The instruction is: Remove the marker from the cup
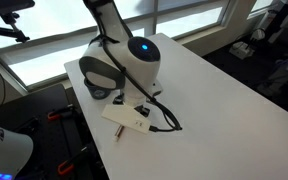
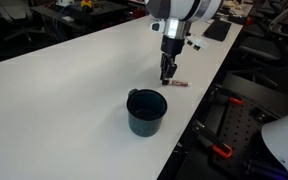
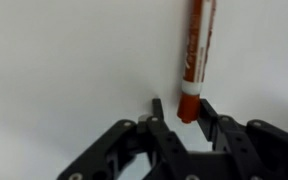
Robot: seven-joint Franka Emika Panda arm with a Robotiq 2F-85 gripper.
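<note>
Gripper [image 3: 181, 108] astride marker [image 3: 194, 45] end, top cropped

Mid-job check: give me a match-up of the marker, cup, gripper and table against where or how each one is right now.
Things:
1. marker
2. cup
3. gripper
4. table

Place, colour or state:
A. white, bearing the other things
B. standing upright, apart from the marker
C. lying flat on the table, outside the cup
D. low over the table, straddling the marker's reddish end

Pairs: 1-C, 2-B, 3-D, 4-A
</note>
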